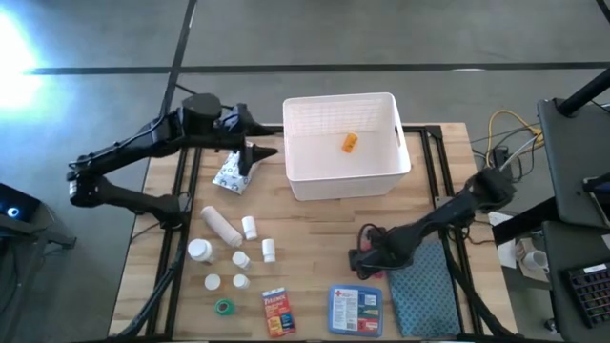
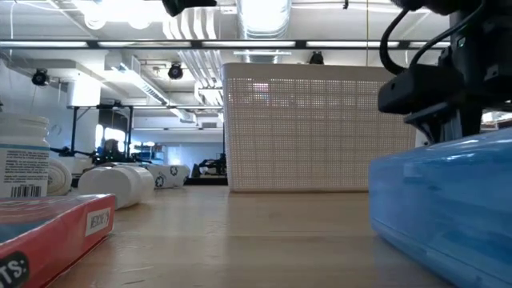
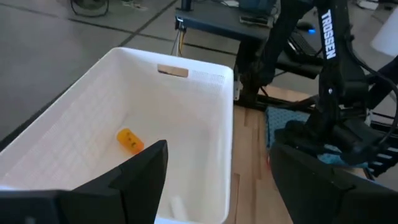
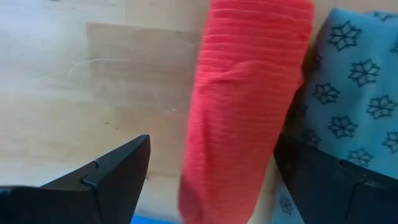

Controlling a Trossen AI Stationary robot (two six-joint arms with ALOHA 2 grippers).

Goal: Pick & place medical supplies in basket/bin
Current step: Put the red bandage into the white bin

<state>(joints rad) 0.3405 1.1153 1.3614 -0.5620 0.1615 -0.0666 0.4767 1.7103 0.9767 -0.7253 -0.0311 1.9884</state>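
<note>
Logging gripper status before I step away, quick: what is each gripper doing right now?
Left gripper: open, empty, beside the white basket.
Right gripper: open, low over the table, straddling the red tube, not yet gripped.

open lab hall around my wooden table (image 1: 324, 238), grey floor on all sides.

from my seat i see a smooth grey concrete floor (image 1: 400, 38) crossed by dark seam lines, with a bright glare patch (image 1: 19, 48) far off beyond the left gripper's side. overhead run white ducts (image 2: 264, 16) and strip lights (image 2: 120, 10) on an exposed ceiling. past the right gripper's side stands a dark desk (image 1: 577, 162) with yellow cables (image 1: 510, 129) trailing beside it. the table sits on a black metal frame (image 1: 186, 191).
</note>
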